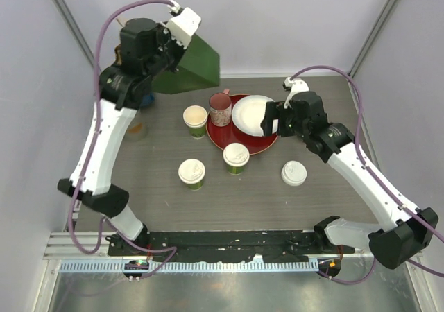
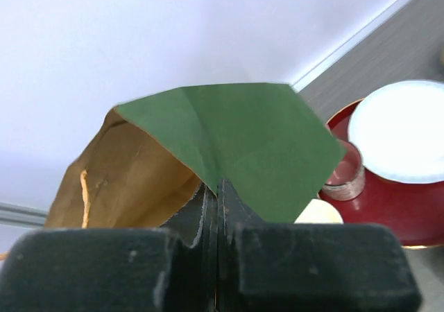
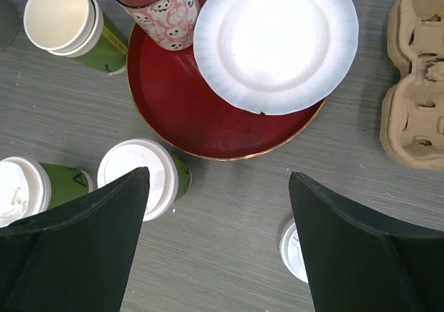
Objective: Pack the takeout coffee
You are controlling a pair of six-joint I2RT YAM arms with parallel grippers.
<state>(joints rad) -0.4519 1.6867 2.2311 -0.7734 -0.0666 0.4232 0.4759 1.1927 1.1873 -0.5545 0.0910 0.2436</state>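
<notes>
Two lidded green cups [image 1: 236, 157] and one open cup [image 1: 195, 120] stand left of the wide-open right end effector [image 3: 215, 180], red tray [image 3: 173, 111] ahead; left end effector [image 2: 217, 194] clamps a green paper bag [image 2: 243, 139].

A robotics lab test cell: plain white wall panels [image 1: 277, 21], metal frame posts [image 1: 66, 15], grey tabletop [image 1: 243, 201], 2 bolted-down robot arms [image 1: 104, 139].

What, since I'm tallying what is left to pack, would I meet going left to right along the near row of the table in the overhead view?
left lidded cup → middle lidded cup → loose white lid
</notes>
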